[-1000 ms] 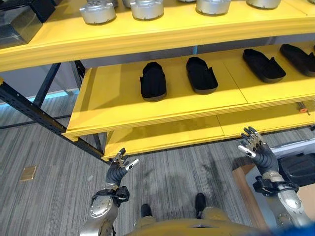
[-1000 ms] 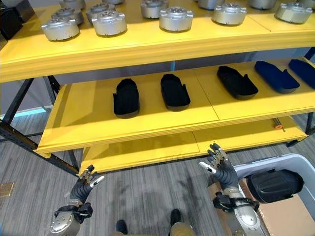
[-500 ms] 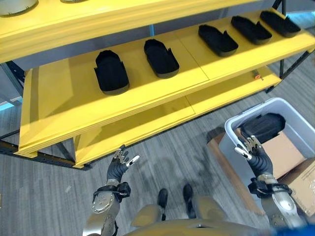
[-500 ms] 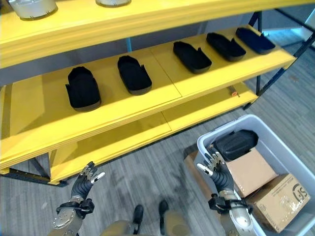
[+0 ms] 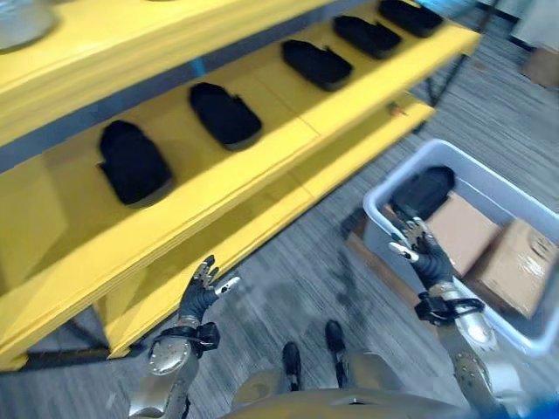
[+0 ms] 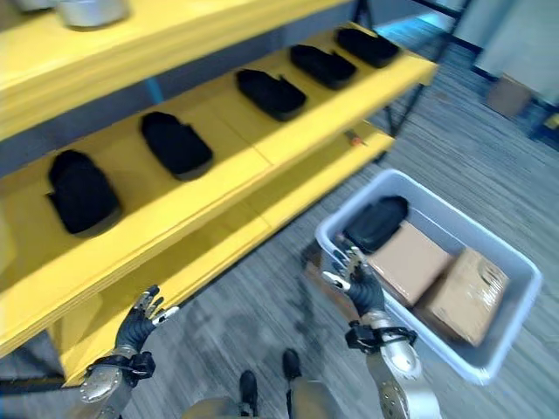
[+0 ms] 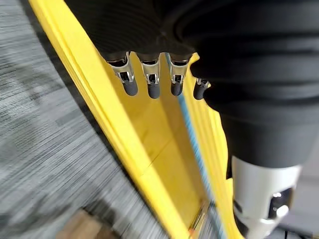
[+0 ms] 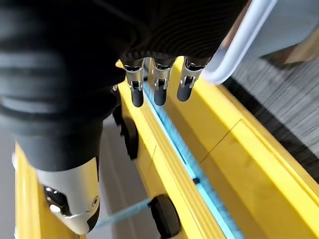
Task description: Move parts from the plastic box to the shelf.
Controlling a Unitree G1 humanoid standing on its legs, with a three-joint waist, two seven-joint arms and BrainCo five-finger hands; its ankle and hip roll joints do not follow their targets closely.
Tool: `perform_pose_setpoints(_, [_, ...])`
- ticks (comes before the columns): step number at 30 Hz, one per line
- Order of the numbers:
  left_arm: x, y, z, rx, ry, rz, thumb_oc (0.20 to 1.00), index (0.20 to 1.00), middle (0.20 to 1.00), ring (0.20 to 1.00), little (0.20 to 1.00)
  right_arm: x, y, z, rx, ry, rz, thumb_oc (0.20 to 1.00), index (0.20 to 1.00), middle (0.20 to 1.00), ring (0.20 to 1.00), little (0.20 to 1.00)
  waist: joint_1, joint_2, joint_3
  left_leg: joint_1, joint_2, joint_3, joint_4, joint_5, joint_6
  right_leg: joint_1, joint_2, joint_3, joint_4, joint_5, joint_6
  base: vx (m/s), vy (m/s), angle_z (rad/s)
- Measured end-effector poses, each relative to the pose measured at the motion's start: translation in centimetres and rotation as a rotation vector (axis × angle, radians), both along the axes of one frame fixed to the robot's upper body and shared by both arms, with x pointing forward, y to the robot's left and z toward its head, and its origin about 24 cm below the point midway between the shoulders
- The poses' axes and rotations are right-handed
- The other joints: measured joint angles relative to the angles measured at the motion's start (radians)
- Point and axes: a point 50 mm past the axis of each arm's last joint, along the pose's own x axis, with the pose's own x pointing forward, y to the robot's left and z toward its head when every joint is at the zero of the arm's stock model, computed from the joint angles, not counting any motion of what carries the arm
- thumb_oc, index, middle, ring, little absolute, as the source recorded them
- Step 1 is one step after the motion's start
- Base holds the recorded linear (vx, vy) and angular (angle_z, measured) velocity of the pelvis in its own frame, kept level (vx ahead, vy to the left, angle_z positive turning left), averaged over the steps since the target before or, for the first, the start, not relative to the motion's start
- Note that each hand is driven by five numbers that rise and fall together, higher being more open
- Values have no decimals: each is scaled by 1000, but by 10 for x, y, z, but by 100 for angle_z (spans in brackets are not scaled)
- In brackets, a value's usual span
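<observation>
View has swung from shelf (image 6: 262, 166) to plastic box (image 6: 489, 349); right hand (image 6: 356, 284) at its rim, left hand (image 6: 140, 325) low, both spread, empty; black part (image 6: 377, 223) awaits pickup.

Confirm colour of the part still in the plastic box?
Black. The part lies in the grey-white plastic box beside cardboard cartons; clearest in the right eye view.

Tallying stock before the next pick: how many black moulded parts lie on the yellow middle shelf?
5, in a row along the yellow middle shelf. Others may lie beyond the frame.
</observation>
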Motion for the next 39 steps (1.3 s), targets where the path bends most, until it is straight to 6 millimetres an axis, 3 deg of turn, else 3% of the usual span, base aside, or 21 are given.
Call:
perform_pose_setpoints(1, [-1,0,0,-4,-3,8,1000,1000,1000,1000,1000,1,1,0,-7,0,10,1000,1000,1000,1000,1000,18,9,5,2,4,34,0,-4,-2,-3,-55,-54,-5,7,13,116,-38,-146])
perform_pose_setpoints(3, [-8,7,-5,-2,22,43,1000,1000,1000,1000,1000,-3,-2,-4,-41,26,14,1000,1000,1000,1000,1000,31,6,22,23,8,88,-8,-15,-33,24,-174,-70,-88,43,73,129,-68,-114])
perform_pose_setpoints(5, [-12,12,-7,2,36,64,1000,1000,1000,1000,1000,-13,-6,-11,-56,64,-2,1000,1000,1000,1000,1000,26,-28,15,28,9,89,-24,-2,-55,62,-204,-64,-141,58,95,242,-200,-15])
perform_pose_setpoints(7, [-15,7,-10,-19,44,71,1000,1000,1000,1000,1000,-28,-11,-22,-48,126,-25,1000,1000,1000,1000,1000,21,-71,-7,40,12,61,-37,10,-85,114,-175,-64,-137,58,96,154,-188,47])
perform_pose_setpoints(8, [-23,4,-14,-28,71,66,1000,1000,1000,1000,1000,-39,-15,-27,-41,158,-51,1000,1000,1000,1000,1000,23,-97,-34,42,14,33,-41,20,-103,149,-141,-35,-168,97,39,102,-207,55])
perform_pose_setpoints(13, [-41,-10,-25,-70,139,41,1000,1000,1000,1000,1000,-40,-37,-14,-93,113,-109,1000,1000,1000,1000,1000,9,-51,-61,40,106,21,-57,58,-161,161,-35,-57,-200,83,-8,98,-150,2])
perform_pose_setpoints(16, [-34,-14,-23,-74,123,19,1000,1000,1000,1000,1000,-40,-43,-12,-117,113,-115,1000,1000,1000,1000,1000,-26,-17,-75,43,155,0,-60,67,-176,197,12,-82,-233,76,-30,126,-164,12])
perform_pose_setpoints(19, [-27,-26,-22,-91,108,-43,1000,1000,1000,1000,1000,-43,-50,-12,-130,116,-141,1000,1000,1000,1000,1000,-46,10,-92,45,171,0,-75,72,-189,199,36,-83,-246,74,-45,86,-132,0])
perform_pose_setpoints(25, [-24,-28,-21,-98,97,-66,1000,1000,1000,1000,1000,-46,-52,-14,-131,131,-152,1000,1000,1000,1000,1000,-80,26,-98,38,184,1,-73,71,-189,189,49,-80,-245,65,-57,50,-139,-2])
perform_pose_setpoints(28, [-15,-28,-16,-92,68,-71,1000,1000,1000,1000,1000,-45,-53,-16,-133,140,-158,1000,1000,1000,1000,1000,-71,27,-98,-1,202,1,-11,49,-199,156,61,-65,-224,52,-77,46,-221,-8])
perform_pose_setpoints(29, [-5,-26,-11,-78,38,-82,1000,1000,1000,1000,1000,-42,-55,-19,-129,145,-174,1000,1000,1000,1000,1000,-67,6,-74,-88,217,-37,158,18,-233,117,67,-31,-155,9,-110,40,-84,16])
perform_pose_setpoints(31, [1,-26,-10,-78,23,-79,1000,1000,1000,1000,1000,-45,-60,-17,-140,142,-199,1000,1000,1000,1000,1000,-25,-41,-48,-191,210,-101,340,64,-227,126,49,-3,-148,-2,-125,84,-33,17])
perform_pose_setpoints(32, [1,-29,-11,-91,24,-82,1000,1000,1000,1000,1000,-47,-67,-16,-148,139,-229,1000,1000,1000,1000,1000,-28,-52,-33,-270,211,-128,436,50,-223,139,48,-16,-164,-1,-132,186,128,-12])
perform_pose_setpoints(33, [-8,-31,-18,-104,58,-67,1000,1000,1000,1000,1000,-44,-73,-10,-168,117,-253,1000,1000,1000,1000,1000,-8,-63,-15,-284,144,-198,251,28,-213,129,25,-10,-153,-3,-138,256,171,16])
perform_pose_setpoints(34, [-12,-29,-22,-104,83,-60,1000,1000,1000,1000,1000,-38,-72,-7,-164,96,-257,1000,1000,1000,1000,1000,-14,-55,-13,-293,136,-212,176,41,-217,138,28,-15,-160,-2,-140,412,280,-9])
perform_pose_setpoints(35, [-13,-29,-28,-110,108,-49,1000,1000,1000,1000,1000,-34,-69,-9,-156,97,-246,1000,1000,1000,1000,1000,-3,-49,-11,-287,142,-295,-33,63,-233,164,41,-12,-181,4,-131,432,357,-52])
perform_pose_setpoints(36, [-11,-31,-28,-115,104,-48,1000,1000,1000,1000,1000,-26,-66,-9,-155,83,-230,1000,1000,1000,1000,1000,41,-39,-7,-275,158,-404,-79,70,-237,163,53,52,-183,9,-115,394,411,-107])
perform_pose_setpoints(38, [-13,-33,-30,-120,114,-40,1000,1000,1000,1000,1000,-19,-56,-7,-126,58,-211,1000,1000,1000,1000,1000,46,-29,-9,-229,159,-377,33,75,-225,173,51,131,-186,9,-89,230,320,-139])
perform_pose_setpoints(39, [-10,-35,-29,-120,107,-46,1000,1000,1000,1000,1000,-20,-54,-7,-120,57,-203,1000,1000,1000,1000,1000,43,-24,-13,-196,144,-376,84,60,-202,171,42,154,-176,5,-83,94,161,-126])
